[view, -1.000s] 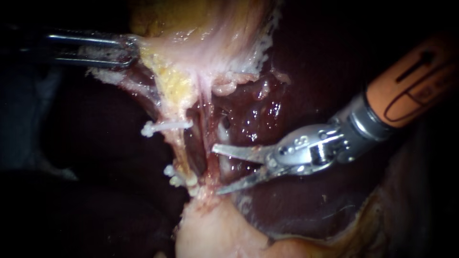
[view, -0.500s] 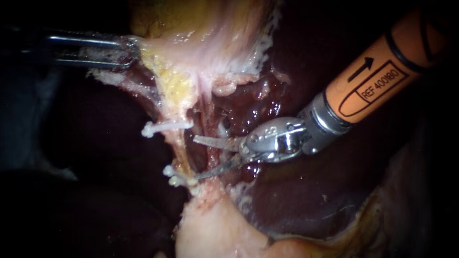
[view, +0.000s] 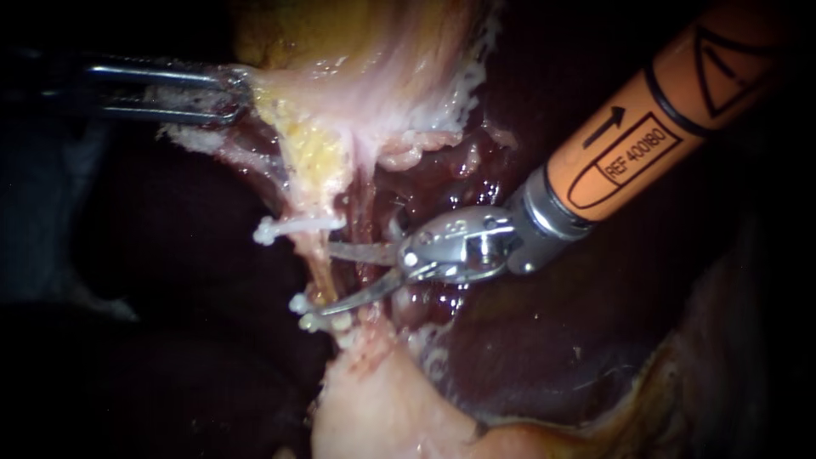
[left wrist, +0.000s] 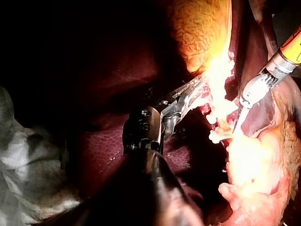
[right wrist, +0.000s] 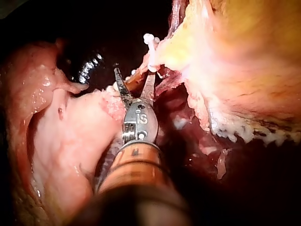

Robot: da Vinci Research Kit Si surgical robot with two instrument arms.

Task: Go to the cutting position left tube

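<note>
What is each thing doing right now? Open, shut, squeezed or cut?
left instrument: jaws shut on the gallbladder.
right instrument: jaws open, with the left tube between them.
left tube: pulled tight, not cut.
upper clip: shut on the left tube.
lower clips: shut on the left tube.

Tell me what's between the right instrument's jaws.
A thin tube sits between the jaws of the right instrument, on the stretch between the upper clip and the lower clips. What lies behind the tube is covered.
</note>
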